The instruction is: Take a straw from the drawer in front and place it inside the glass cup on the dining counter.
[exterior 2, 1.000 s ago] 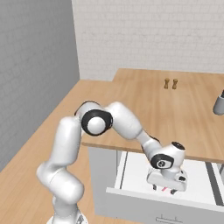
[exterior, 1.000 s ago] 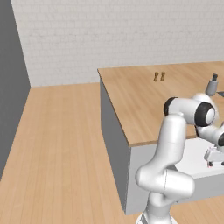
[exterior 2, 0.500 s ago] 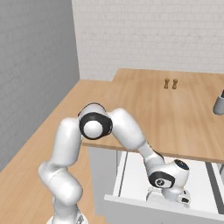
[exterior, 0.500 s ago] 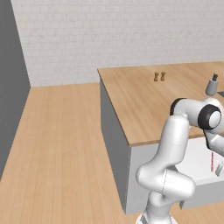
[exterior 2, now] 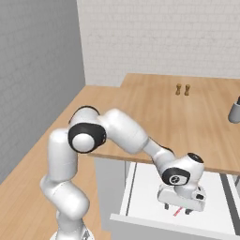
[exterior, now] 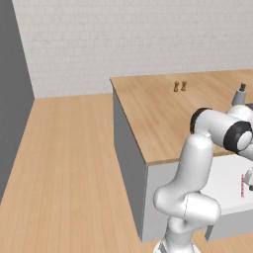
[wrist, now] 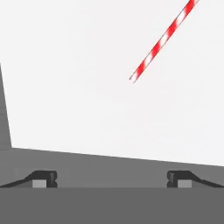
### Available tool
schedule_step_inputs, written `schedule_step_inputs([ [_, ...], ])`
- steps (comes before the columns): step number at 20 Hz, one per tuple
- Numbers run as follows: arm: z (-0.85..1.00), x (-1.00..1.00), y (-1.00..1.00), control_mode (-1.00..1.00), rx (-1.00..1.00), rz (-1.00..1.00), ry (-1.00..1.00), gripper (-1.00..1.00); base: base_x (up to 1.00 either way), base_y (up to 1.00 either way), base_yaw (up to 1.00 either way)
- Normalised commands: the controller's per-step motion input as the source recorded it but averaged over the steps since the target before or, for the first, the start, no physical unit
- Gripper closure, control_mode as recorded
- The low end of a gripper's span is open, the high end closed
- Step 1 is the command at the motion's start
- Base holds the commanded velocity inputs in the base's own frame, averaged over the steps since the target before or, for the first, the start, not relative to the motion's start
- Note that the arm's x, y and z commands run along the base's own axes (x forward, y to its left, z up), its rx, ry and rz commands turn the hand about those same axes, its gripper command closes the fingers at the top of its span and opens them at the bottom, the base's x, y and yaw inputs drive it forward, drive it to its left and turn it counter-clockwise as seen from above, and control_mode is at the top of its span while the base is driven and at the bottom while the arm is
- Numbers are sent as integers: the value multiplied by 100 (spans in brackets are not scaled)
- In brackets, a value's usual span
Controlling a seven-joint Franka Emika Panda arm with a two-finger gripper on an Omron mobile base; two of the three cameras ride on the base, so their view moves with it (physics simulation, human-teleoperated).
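Observation:
The red-and-white striped straw point(wrist: 164, 39) lies flat on the white floor of the open drawer point(wrist: 65, 65), running off the upper right of the hand view. My gripper point(wrist: 112, 179) hangs open above the drawer floor, its fingertips point(wrist: 43, 178) wide apart and nothing between them. In the right base view the gripper point(exterior 2: 176, 209) points down into the drawer point(exterior 2: 140, 192), just over the straw point(exterior 2: 178, 212). The left base view shows the straw point(exterior: 242, 186) in the drawer point(exterior: 225, 180) under the dining counter point(exterior: 158, 118). The glass cup is out of view.
Two small brown shakers point(exterior 2: 183, 89) stand far back on the wooden top of the dining counter point(exterior 2: 154, 117). A grey soap-dispenser bottle point(exterior 2: 234, 110) stands at its right edge. The drawer's front wall point(exterior 2: 154, 222) lies close below the hand.
The hand has risen a little over the drawer, no closer to the straw. Its jaws have stayed wide apart.

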Motion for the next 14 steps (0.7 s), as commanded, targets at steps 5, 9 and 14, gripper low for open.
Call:
schedule_step_inputs([
  [5,-15,86,-43,-100,0,0,-5,-100,0,0,0],
  [9,-63,38,-48,-100,0,-1,-3,-100,0,0,0],
  [14,-47,57,-9,-100,0,-10,-9,-100,0,0,0],
])
